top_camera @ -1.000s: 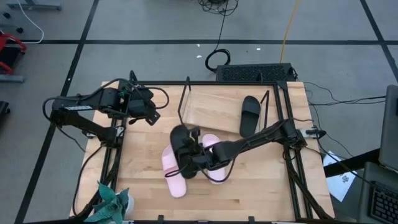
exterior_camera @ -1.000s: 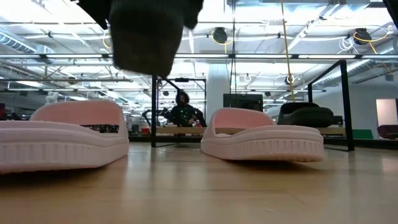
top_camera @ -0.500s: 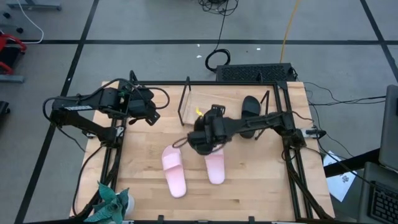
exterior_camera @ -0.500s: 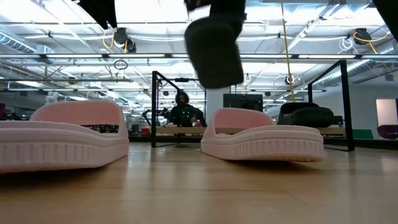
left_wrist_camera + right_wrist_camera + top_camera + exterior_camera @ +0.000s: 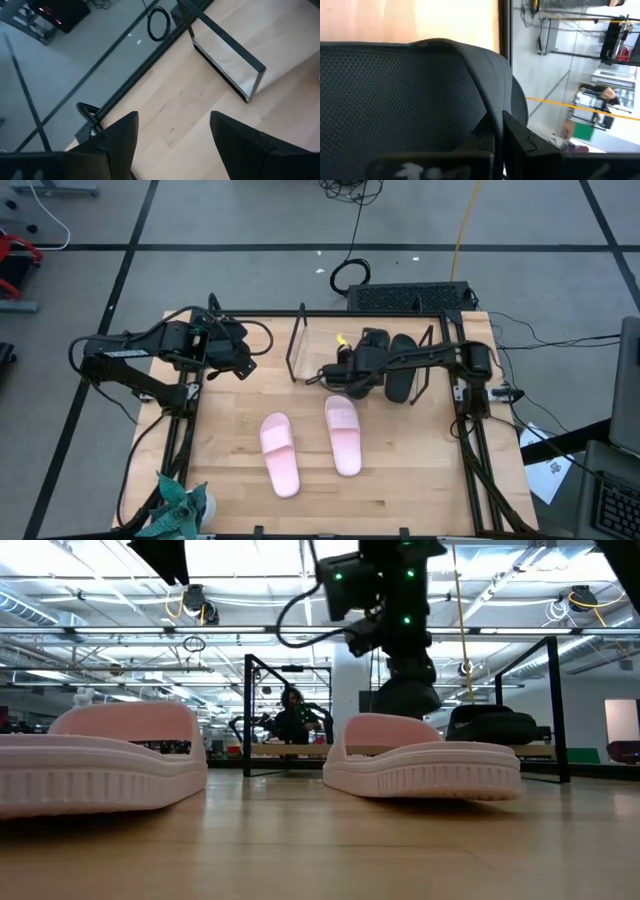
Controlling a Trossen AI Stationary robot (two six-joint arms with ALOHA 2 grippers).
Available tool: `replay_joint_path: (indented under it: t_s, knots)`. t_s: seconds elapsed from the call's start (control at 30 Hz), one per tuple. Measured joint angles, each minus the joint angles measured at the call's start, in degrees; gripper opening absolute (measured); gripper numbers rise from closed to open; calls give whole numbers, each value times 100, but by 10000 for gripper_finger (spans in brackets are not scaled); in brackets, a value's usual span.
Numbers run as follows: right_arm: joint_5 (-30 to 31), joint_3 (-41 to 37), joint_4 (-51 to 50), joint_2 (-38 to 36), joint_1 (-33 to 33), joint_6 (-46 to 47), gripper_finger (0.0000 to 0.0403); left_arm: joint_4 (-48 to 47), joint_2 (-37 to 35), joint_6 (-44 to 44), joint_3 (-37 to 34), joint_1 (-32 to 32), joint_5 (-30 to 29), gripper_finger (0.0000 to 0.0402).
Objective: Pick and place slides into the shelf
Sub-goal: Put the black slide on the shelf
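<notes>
Two pale pink slides (image 5: 281, 456) (image 5: 343, 435) lie soles down on the wooden table. One black slide (image 5: 402, 369) rests on the shelf's board (image 5: 318, 350), toward its right end. My right gripper (image 5: 350, 372) hangs over the shelf just left of it, shut on a second black slide (image 5: 405, 95) that fills the right wrist view. In the low view this slide (image 5: 405, 695) hangs behind the right pink slide (image 5: 425, 762). My left gripper (image 5: 241, 361) waits open above the table's far left, with nothing between its fingers (image 5: 120, 142). My right gripper pinches the black slide's smooth edge (image 5: 492, 125) beside the textured surface, between its two shut fingers (image 5: 520, 145). The fingers slant down from the table's right side. The slide hangs lifted over the shelf; whether it touches the board I cannot tell.
The shelf's thin black rods (image 5: 299, 340) (image 5: 430, 348) stand at its two ends. The larger black frame (image 5: 190, 430) runs round the table. A green plant (image 5: 180, 505) sits at the near left corner. Bare board shows at the shelf's left part.
My right gripper has carried the black slide from above the pink slides toward the table's far right, sinking a little and tipping less steeply, and now hangs over the shelf beside the other black slide. The pink slides have stayed put.
</notes>
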Motion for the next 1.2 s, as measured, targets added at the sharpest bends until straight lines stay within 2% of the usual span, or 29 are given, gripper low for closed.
replay_joint_path:
  t_s: [0.23, 0.47, 0.8, 1.1, 1.2]
  knots:
    - [35, -1216, 1698, -1253, -222, -800, 0, 15, 2, 131, 0, 7, -271, 248]
    - [27, -2170, 2741, -2071, -510, -1578, 0, 35, 2, 137, 0, 103, -271, 248]
    - [7, -2936, 4228, -2200, -594, -2483, 0, 319, 2, 258, 0, 160, -260, 248]
    - [-162, -3129, 4315, -2197, -773, -2555, 0, 339, 1, 250, 0, 162, -258, 248]
    - [-386, -3129, 4321, -2197, -791, -2506, 0, 339, 2, 244, 0, 162, -256, 248]
